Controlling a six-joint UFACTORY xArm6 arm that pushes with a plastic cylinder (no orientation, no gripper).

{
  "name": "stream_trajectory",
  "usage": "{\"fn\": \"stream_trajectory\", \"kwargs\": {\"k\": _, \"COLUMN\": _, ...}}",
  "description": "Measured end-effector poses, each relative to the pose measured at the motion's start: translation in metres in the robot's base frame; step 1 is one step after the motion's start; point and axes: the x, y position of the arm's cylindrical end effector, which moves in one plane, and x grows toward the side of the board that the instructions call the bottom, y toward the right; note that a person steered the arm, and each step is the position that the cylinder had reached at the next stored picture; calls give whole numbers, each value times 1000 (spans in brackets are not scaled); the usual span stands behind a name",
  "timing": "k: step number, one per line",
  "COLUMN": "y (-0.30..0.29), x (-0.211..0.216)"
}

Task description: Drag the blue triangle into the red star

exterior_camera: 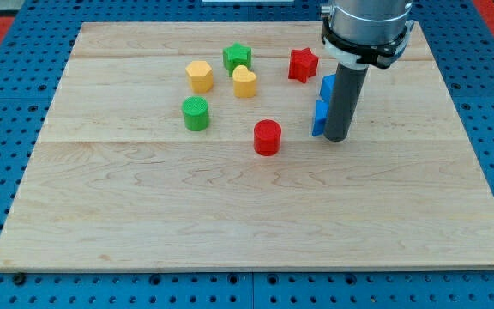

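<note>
The red star (303, 64) lies near the view's top, right of centre. Two blue blocks sit below and right of it, partly hidden behind my rod: an upper blue block (326, 87) and a lower blue block (319, 118). I cannot tell which one is the triangle. My tip (337, 137) rests on the board just to the right of the lower blue block, touching or nearly touching it.
A green star (237, 57), a yellow heart (244, 81) and a yellow hexagon (199, 75) cluster at the top centre. A green cylinder (195, 113) and a red cylinder (267, 136) lie lower. The wooden board (230, 223) has blue pegboard around it.
</note>
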Motion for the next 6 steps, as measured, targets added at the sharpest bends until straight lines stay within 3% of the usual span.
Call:
{"fn": "stream_trajectory", "kwargs": {"k": 2, "y": -5, "x": 0}}
{"fn": "stream_trajectory", "kwargs": {"k": 5, "y": -39, "x": -85}}
{"fn": "stream_trajectory", "kwargs": {"k": 6, "y": -25, "x": -107}}
